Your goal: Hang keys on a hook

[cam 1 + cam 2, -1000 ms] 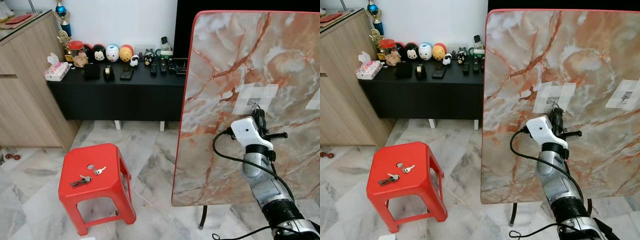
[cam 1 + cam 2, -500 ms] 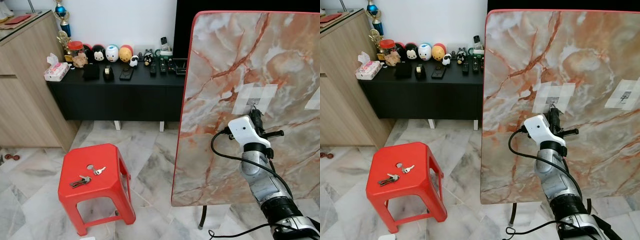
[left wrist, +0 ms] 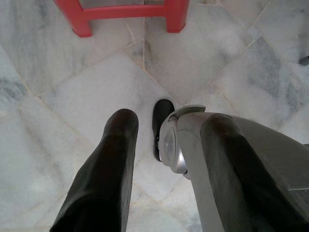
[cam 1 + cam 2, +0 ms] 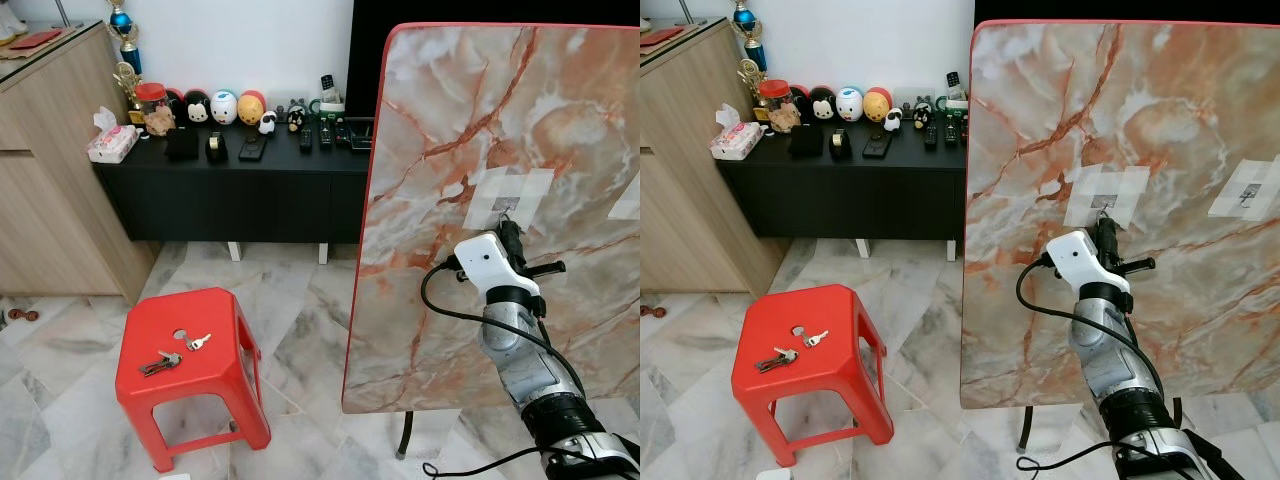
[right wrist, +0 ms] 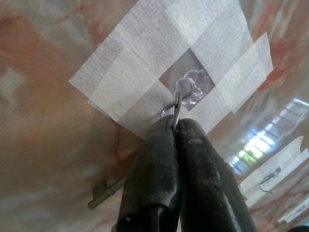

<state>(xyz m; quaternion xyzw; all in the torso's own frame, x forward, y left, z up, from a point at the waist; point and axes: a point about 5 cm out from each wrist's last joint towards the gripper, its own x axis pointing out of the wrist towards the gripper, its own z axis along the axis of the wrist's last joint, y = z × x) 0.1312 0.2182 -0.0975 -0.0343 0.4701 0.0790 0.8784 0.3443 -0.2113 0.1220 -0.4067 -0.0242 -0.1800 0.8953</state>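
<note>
Right gripper (image 5: pixel 175 126) lowered slightly, arm raised, jaws clamped on key ring (image 5: pixel 176 107) (seemingly touching hook (image 5: pixel 191 87)).

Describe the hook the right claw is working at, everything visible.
The hook is small, metal, with a clear plastic flower-shaped backing, held to the upright marble-look tabletop by overlapping strips of white tape that frame it. A metal key ring sits at it, pinched edge-on in the shut right claw; whether the ring is seated cannot be told. A key dangles beside the fingers.
</note>
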